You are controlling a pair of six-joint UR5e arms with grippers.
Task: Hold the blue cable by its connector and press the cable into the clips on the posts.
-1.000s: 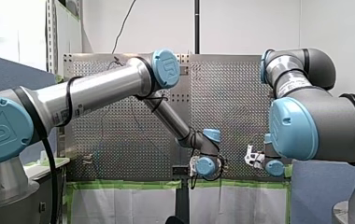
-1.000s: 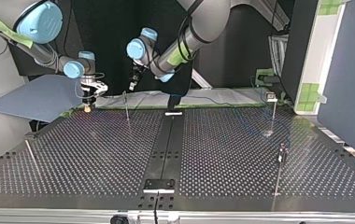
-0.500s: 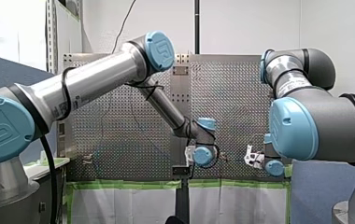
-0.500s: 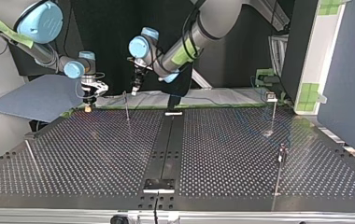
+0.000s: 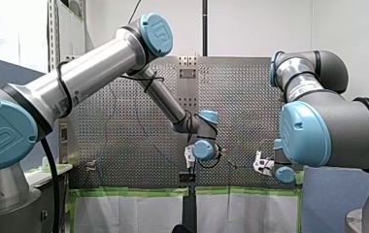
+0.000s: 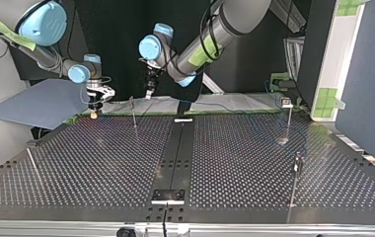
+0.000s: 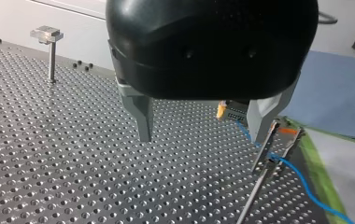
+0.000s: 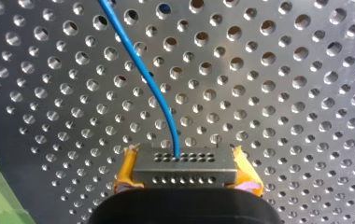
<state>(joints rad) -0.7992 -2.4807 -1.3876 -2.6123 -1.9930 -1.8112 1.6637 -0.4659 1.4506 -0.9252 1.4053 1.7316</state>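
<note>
The thin blue cable (image 8: 161, 95) curves away from its grey, hole-dotted connector (image 8: 183, 169) — crossing one post at its clip (image 7: 285, 132).

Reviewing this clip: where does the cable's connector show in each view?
Front view: indistinct, at my right claw.
Top view: connector in that claw, over the table's far edge, left.
Left wrist view: ahead, beside the post.
Right wrist view: between the yellow pads.
Shared landmark: perforated table.

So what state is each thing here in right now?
Thin blue cable: curving away from the connector.
Grey metal connector block: clamped between yellow pads.
Right gripper: shut on the connector.
Left gripper, metal fingers: open, empty.
Far metal post with clip: upright, no cable.
</note>
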